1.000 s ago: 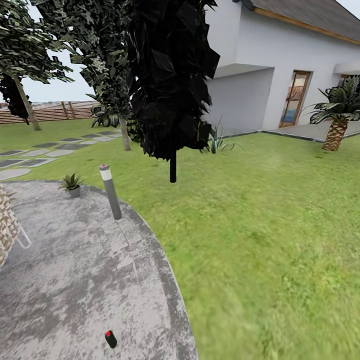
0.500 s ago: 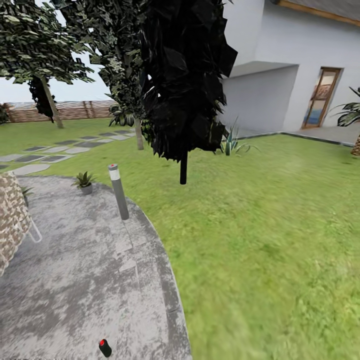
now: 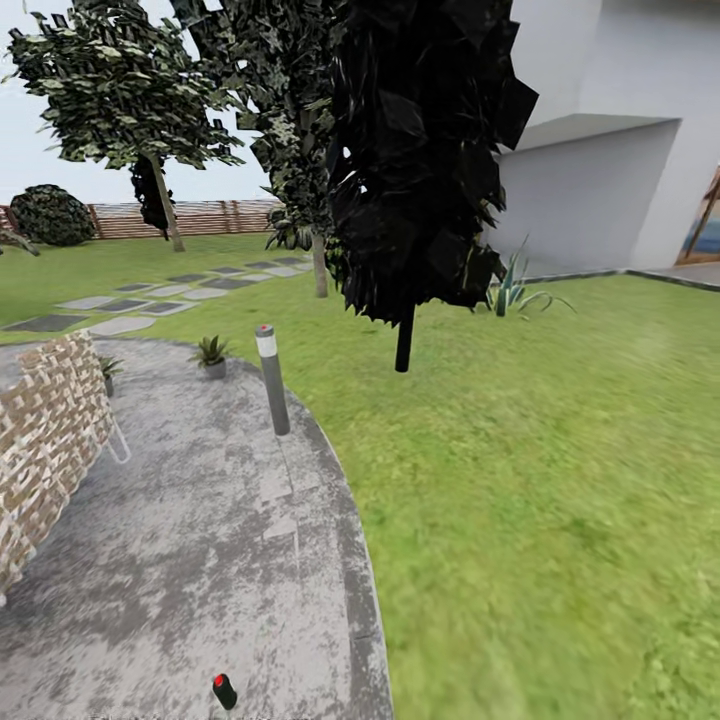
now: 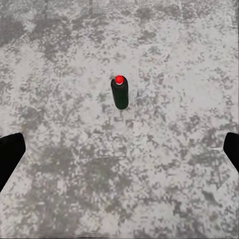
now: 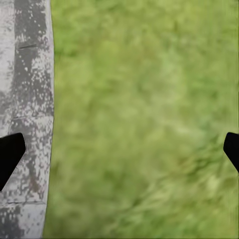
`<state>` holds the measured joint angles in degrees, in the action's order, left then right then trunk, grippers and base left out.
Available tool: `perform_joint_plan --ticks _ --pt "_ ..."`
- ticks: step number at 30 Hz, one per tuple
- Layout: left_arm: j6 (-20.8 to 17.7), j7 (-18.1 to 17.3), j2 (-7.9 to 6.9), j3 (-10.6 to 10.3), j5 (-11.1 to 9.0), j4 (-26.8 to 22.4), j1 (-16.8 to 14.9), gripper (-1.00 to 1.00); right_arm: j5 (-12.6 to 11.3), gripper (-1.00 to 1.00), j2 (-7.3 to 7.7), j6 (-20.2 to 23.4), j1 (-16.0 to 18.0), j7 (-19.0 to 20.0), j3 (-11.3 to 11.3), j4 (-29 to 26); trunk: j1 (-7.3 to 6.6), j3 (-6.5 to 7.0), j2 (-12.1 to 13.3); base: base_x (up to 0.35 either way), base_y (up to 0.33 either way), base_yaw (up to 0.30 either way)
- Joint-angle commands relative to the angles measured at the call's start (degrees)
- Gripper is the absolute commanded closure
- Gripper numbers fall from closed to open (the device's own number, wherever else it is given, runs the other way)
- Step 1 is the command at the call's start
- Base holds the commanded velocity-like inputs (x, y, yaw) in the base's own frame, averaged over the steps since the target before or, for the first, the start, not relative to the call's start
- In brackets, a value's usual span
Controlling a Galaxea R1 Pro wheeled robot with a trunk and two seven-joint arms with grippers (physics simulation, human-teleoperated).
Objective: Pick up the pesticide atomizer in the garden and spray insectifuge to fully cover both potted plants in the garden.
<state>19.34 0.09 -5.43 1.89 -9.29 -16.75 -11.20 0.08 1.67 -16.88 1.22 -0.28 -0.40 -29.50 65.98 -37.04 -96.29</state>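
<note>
Mottled grey patio (image 3: 180,560), lawn right. Bottle (image 3: 224,691) upright, bottom centre of head frame. Left gripper (image 4: 119,149) spread wide above it; right gripper (image 5: 119,149) spread, empty. Risk: tipping bottle if descent off-centre.

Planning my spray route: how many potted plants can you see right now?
2: one potted plant beside the grey bollard lamp, another half hidden behind the woven chair.

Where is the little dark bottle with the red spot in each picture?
Head view: the pesticide atomizer stands on the patio, at the picture's bottom edge, left of middle.
Left wrist view: it stands upright just above the middle, ahead of the open left gripper.
Right wrist view: not in it.
Shared landmark: the mottled grey patio paving.
</note>
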Motion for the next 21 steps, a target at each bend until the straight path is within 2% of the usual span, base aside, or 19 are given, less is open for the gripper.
perform_joint_plan --ticks 1,7,21 --pt "0.17 0.0 -0.02 -0.05 -1.18 0.06 -0.05 -1.0 0.01 -1.0 0.0 -0.17 0.01 -0.04 -0.04 0.03 -0.01 -0.05 -0.02 0.005 -0.004 0.279" --pt "0.17 0.0 -0.1 -0.05 -2.82 0.05 -0.05 -1.0 0.01 -1.0 0.0 -0.17 0.03 -0.07 -0.04 0.05 -0.01 -0.05 -0.02 0.002 -0.002 0.279" --pt "0.17 -0.18 0.07 -0.19 -3.0 0.05 -0.05 -1.0 0.01 -1.0 0.0 -0.17 0.03 -0.07 -0.04 0.03 -0.01 -0.05 -0.02 0.0 0.0 0.279"
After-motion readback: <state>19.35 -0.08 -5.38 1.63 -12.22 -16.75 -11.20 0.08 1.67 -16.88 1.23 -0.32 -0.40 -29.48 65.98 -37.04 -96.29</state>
